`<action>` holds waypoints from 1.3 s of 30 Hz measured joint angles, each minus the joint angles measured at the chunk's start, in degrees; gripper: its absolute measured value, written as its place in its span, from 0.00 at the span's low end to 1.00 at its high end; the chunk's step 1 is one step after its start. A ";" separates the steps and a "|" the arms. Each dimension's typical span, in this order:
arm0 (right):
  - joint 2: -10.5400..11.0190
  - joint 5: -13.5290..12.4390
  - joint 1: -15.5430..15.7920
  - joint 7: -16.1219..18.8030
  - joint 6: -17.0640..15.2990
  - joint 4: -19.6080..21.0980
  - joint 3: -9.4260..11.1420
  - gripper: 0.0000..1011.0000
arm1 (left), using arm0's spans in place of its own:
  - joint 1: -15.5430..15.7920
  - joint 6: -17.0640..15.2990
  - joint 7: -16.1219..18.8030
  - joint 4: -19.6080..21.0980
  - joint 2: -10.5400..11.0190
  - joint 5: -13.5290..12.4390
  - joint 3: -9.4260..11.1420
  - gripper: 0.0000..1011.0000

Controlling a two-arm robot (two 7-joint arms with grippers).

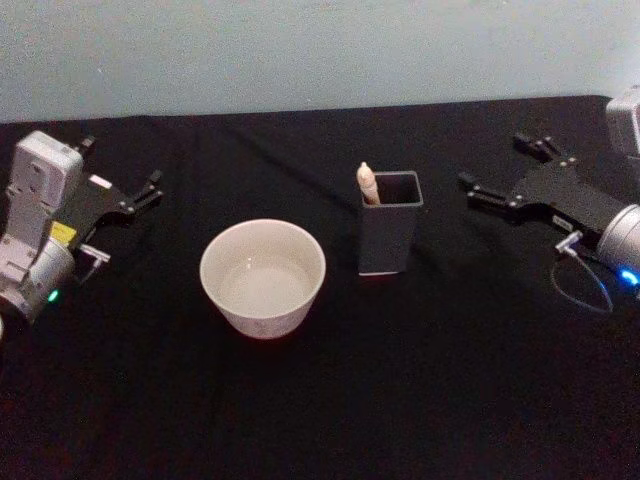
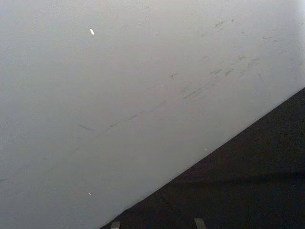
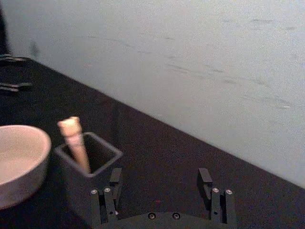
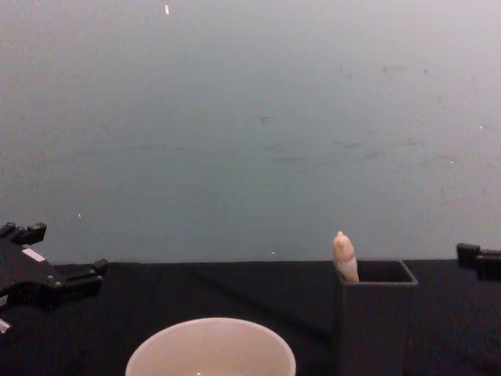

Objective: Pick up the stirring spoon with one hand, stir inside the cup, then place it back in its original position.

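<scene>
The stirring spoon [image 1: 367, 183] stands in the dark holder [image 1: 390, 240] beside the cup [image 1: 263, 278] at the middle of the bench [image 1: 450, 400], with the left gripper [image 1: 122, 163] and right gripper [image 1: 492, 160] near its side edges, both spread wide and empty.

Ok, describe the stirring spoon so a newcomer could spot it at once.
On the black tablecloth, right of the wide cream cup, stands a dark square holder. The spoon pokes up from its left side: a slim, pale cream rounded handle, the only thing in that holder.
</scene>
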State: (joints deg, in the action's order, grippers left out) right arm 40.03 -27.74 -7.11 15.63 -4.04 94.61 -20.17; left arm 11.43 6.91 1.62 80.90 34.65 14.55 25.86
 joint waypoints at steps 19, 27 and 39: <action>-1.93 0.64 -0.12 7.86 -5.46 4.91 -2.78 0.99 | 0.00 0.00 0.00 0.00 0.00 0.00 0.00 0.99; -5.63 2.86 -2.31 7.69 -7.41 3.22 -4.29 0.99 | 0.00 0.00 0.00 0.00 0.00 0.00 0.00 0.99; -12.43 7.85 -6.22 4.22 -9.72 -1.34 -6.32 0.99 | 0.00 0.00 0.00 0.00 0.00 0.00 0.00 0.99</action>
State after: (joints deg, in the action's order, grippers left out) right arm 27.60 -19.89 -13.33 19.86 -13.77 93.28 -26.48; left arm 11.43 6.91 1.62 80.90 34.65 14.55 25.86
